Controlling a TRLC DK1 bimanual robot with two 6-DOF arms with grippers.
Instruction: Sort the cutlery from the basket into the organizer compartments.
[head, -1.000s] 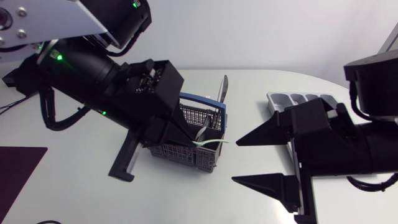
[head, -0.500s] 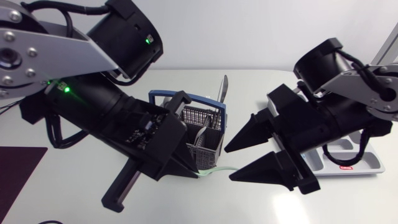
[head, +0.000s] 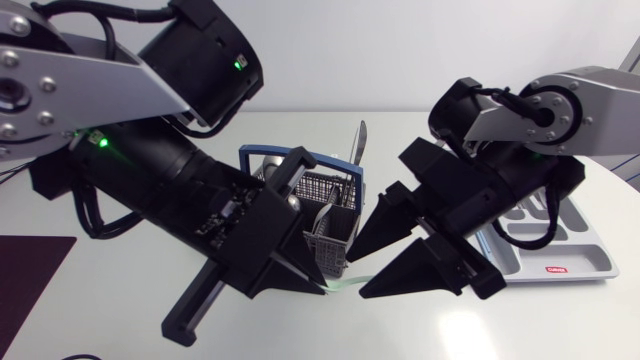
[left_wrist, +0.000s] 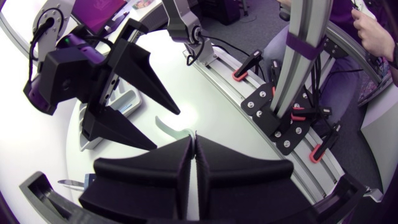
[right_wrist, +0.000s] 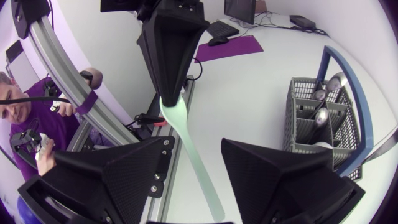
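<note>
Pale-green plastic utensil, pinched at one end in the left gripper, runs lengthwise between the spread, untouching fingers of the right gripper.

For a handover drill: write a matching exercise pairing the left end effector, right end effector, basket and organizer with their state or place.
Things:
1 left end effector
2 right end effector
3 basket
4 organizer

States or places:
A partly hidden under the right arm
B shut on the pale green utensil
C blue-handled, cutlery standing in it
D open, that utensil between its fingers

Pairs: 1-B; 2-D; 3-C; 4-A
</note>
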